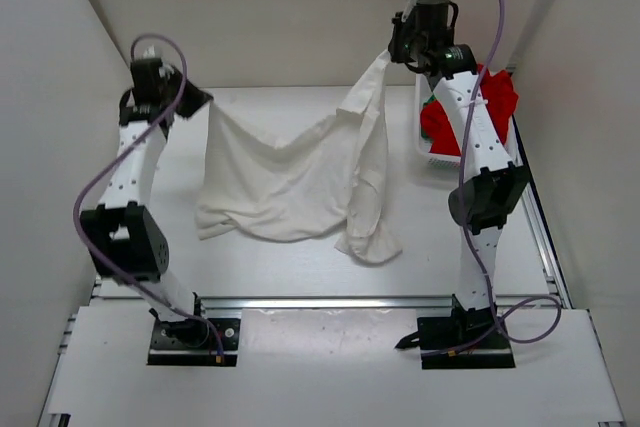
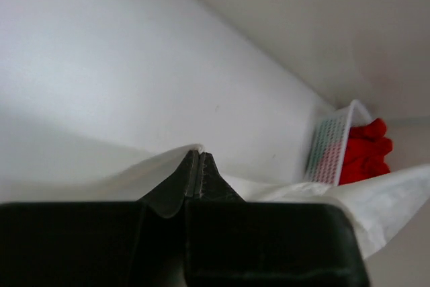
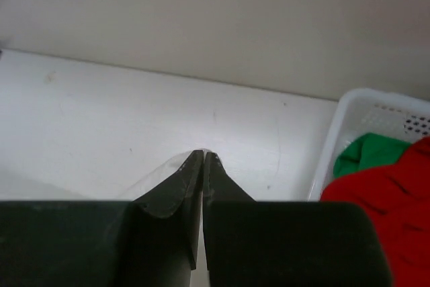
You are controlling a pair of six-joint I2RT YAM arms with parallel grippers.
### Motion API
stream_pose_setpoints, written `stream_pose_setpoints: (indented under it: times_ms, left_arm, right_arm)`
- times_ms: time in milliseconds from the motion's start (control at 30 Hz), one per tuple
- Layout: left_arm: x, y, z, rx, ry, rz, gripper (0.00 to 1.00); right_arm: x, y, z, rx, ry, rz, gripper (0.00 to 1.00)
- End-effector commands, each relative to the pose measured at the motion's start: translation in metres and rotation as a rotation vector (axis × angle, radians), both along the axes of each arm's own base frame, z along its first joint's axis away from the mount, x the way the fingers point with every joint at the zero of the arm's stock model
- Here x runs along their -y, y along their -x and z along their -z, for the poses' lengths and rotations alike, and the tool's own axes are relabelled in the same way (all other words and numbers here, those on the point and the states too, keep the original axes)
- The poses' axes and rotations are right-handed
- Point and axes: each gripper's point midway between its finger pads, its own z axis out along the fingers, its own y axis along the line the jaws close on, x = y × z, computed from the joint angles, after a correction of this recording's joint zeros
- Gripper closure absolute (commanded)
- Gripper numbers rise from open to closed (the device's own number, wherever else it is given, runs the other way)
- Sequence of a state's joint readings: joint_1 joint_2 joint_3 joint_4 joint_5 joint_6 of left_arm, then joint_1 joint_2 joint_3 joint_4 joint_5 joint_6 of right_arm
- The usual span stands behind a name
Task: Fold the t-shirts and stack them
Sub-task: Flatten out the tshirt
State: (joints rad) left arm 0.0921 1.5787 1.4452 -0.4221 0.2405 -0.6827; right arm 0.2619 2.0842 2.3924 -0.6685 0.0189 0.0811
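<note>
A cream-white t-shirt (image 1: 290, 172) hangs spread between both raised arms, its lower edge trailing on the table. My left gripper (image 1: 200, 102) is shut on its left upper corner, with cloth (image 2: 134, 169) pinched at the tips (image 2: 197, 156). My right gripper (image 1: 395, 52) is shut on the right upper corner, higher up; a thin edge of cloth (image 3: 164, 166) shows at its tips (image 3: 203, 156). A red t-shirt (image 1: 500, 97) (image 3: 390, 199) and a green t-shirt (image 3: 366, 152) lie in the basket on the right.
The white mesh basket (image 1: 422, 142) (image 2: 329, 146) (image 3: 366, 102) stands at the right of the table, behind the right arm. White walls enclose the table at the back and both sides.
</note>
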Motion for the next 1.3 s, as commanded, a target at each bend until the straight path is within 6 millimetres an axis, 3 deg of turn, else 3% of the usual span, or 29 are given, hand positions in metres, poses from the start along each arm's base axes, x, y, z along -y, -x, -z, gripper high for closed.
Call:
stream_pose_setpoints:
  times_ms: [0, 33, 100, 167, 233, 300, 367, 433, 500, 533, 567, 633, 667, 700, 733, 767, 800, 833, 867, 933, 967, 1033, 1067, 1100, 1167, 1200, 1267]
  left_arm:
    - [-0.001, -0.044, -0.166, 0.361, 0.014, -0.002, 1.00]
    - [-0.003, -0.045, -0.180, 0.369, 0.012, -0.002, 1.00]
    - [-0.015, -0.043, -0.240, 0.500, 0.012, -0.026, 1.00]
    - [-0.028, -0.034, -0.266, 0.590, 0.045, -0.037, 1.00]
    - [-0.045, -0.017, -0.272, 0.627, 0.060, -0.055, 1.00]
    - [-0.057, -0.007, -0.275, 0.649, 0.042, -0.085, 1.00]
    - [-0.069, 0.007, -0.280, 0.677, 0.003, -0.123, 1.00]
    - [-0.081, 0.017, -0.273, 0.682, -0.001, -0.140, 1.00]
    - [-0.082, 0.031, -0.264, 0.668, -0.037, -0.157, 1.00]
    - [-0.090, 0.038, -0.249, 0.634, -0.053, -0.192, 1.00]
    - [-0.085, 0.043, -0.247, 0.645, -0.059, -0.175, 1.00]
    - [-0.084, 0.068, -0.208, 0.605, -0.081, -0.220, 1.00]
    - [-0.081, 0.080, -0.180, 0.561, -0.108, -0.244, 1.00]
    - [-0.078, 0.085, -0.165, 0.530, -0.123, -0.245, 1.00]
    - [-0.075, 0.093, -0.135, 0.472, -0.125, -0.245, 1.00]
    - [-0.078, 0.104, -0.102, 0.399, -0.151, -0.267, 1.00]
    - [-0.078, 0.111, -0.078, 0.342, -0.163, -0.265, 1.00]
    - [-0.085, 0.125, -0.046, 0.279, -0.164, -0.294, 1.00]
    - [-0.093, 0.137, -0.031, 0.246, -0.174, -0.317, 1.00]
    - [-0.085, 0.164, 0.024, 0.162, -0.154, -0.317, 1.00]
    - [-0.078, 0.175, 0.049, 0.120, -0.155, -0.300, 1.00]
    - [-0.067, 0.190, 0.079, 0.052, -0.169, -0.276, 1.00]
    - [-0.061, 0.196, 0.094, 0.022, -0.174, -0.258, 1.00]
    - [-0.055, 0.201, 0.102, 0.006, -0.191, -0.233, 1.00]
    - [-0.048, 0.214, 0.129, -0.066, -0.186, -0.206, 1.00]
    - [-0.044, 0.219, 0.140, -0.087, -0.162, -0.183, 1.00]
    - [-0.044, 0.228, 0.154, -0.116, -0.112, -0.170, 1.00]
  right_arm:
    - [0.011, 0.013, -0.158, 0.399, -0.228, -0.112, 1.00]
    - [0.015, 0.015, -0.185, 0.492, -0.241, -0.110, 1.00]
    - [0.016, 0.049, -0.254, 0.711, -0.230, -0.146, 1.00]
    - [0.020, 0.080, -0.294, 0.847, -0.203, -0.155, 1.00]
    - [0.022, 0.106, -0.324, 0.956, -0.192, -0.235, 1.00]
    - [0.027, 0.116, -0.326, 0.953, -0.178, -0.264, 1.00]
    - [0.027, 0.109, -0.309, 0.898, -0.124, -0.252, 1.00]
    - [0.020, 0.116, -0.293, 0.832, -0.089, -0.241, 1.00]
    - [0.024, 0.109, -0.254, 0.713, 0.009, -0.166, 1.00]
    - [0.029, 0.110, -0.224, 0.620, 0.032, -0.124, 1.00]
    - [0.029, 0.111, -0.208, 0.577, 0.036, -0.119, 1.00]
    - [0.037, 0.132, -0.145, 0.441, 0.047, -0.062, 1.00]
    - [0.046, 0.154, -0.149, 0.462, 0.022, -0.015, 1.00]
    - [0.041, 0.153, -0.091, 0.341, 0.023, -0.009, 1.00]
    - [0.049, 0.165, -0.054, 0.264, -0.003, 0.037, 1.00]
    - [0.056, 0.180, -0.048, 0.263, -0.026, 0.069, 1.00]
    - [0.058, 0.185, 0.007, 0.148, -0.036, 0.098, 1.00]
    - [0.066, 0.200, 0.049, 0.058, -0.057, 0.135, 1.00]
    - [0.073, 0.214, 0.061, 0.031, -0.079, 0.160, 1.00]
    - [0.081, 0.243, 0.139, -0.140, -0.105, 0.209, 1.00]
    - [0.079, 0.259, 0.160, -0.196, -0.134, 0.210, 1.00]
    - [0.079, 0.286, 0.193, -0.293, -0.153, 0.208, 1.00]
    - [0.078, 0.298, 0.198, -0.317, -0.166, 0.201, 1.00]
    - [0.073, 0.316, 0.219, -0.399, -0.171, 0.177, 1.00]
    - [0.071, 0.347, 0.238, -0.455, -0.194, 0.178, 1.00]
    - [0.067, 0.361, 0.244, -0.480, -0.197, 0.157, 1.00]
    - [0.058, 0.372, 0.229, -0.456, -0.228, 0.182, 1.00]
